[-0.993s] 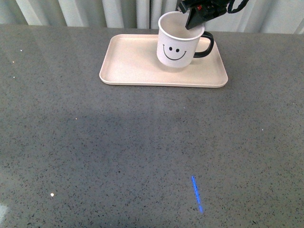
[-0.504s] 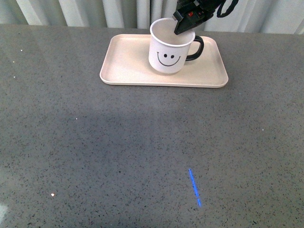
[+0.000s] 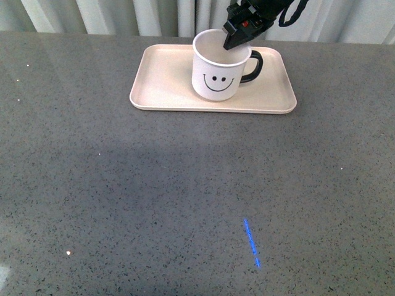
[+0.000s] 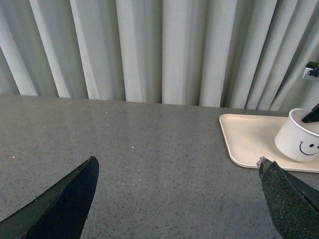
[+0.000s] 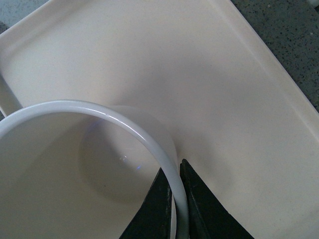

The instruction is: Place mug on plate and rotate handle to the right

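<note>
The white mug [image 3: 216, 75] with its smiley face is held just over the pale pink plate [image 3: 166, 80] at the back of the table. Its black handle [image 3: 254, 65] points right. My right gripper [image 3: 237, 38] is shut on the mug's far rim, one finger inside and one outside. In the right wrist view the mug's rim [image 5: 144, 137] runs between the dark fingertips [image 5: 199, 199] of the gripper [image 5: 175, 172], above the plate [image 5: 239, 99]. My left gripper [image 4: 177, 172] is open over bare table, far left of the mug [image 4: 299, 137] and plate [image 4: 249, 139].
A grey speckled tabletop [image 3: 185, 185] stretches toward me, with a blue light streak [image 3: 251, 242] near the front. Pale pleated curtains [image 4: 159, 50] hang behind the table's far edge.
My right gripper has carried the mug leftward and slightly down over the plate, toward the plate's middle. The handle still points right.
</note>
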### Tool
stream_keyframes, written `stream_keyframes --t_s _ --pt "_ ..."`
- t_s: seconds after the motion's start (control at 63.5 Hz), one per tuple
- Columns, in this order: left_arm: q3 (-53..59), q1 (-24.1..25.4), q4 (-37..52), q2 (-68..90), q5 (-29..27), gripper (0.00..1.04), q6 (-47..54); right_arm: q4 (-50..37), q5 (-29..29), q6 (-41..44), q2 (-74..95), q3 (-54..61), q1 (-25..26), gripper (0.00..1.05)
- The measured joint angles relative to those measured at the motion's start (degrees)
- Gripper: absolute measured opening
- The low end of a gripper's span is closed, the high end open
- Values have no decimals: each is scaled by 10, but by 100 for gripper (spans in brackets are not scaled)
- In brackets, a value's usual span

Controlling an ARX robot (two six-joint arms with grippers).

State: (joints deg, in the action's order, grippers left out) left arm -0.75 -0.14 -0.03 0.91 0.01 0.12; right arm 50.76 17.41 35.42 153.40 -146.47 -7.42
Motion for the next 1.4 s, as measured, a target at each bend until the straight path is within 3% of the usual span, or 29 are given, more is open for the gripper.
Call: stream_keyframes --t_s 0.946,1.072,1.182,1.402 --pt "0 0 0 0 0 95 0 -13 -8 16 0 25 -2 2" --pt "0 0 0 0 0 95 0 -11 -12 17 0 27 -2 20" --pt "0 0 0 0 0 95 0 -5 -12 17 2 23 -5 46" --pt "0 0 0 0 0 95 0 4 -11 17 2 8 -6 79"
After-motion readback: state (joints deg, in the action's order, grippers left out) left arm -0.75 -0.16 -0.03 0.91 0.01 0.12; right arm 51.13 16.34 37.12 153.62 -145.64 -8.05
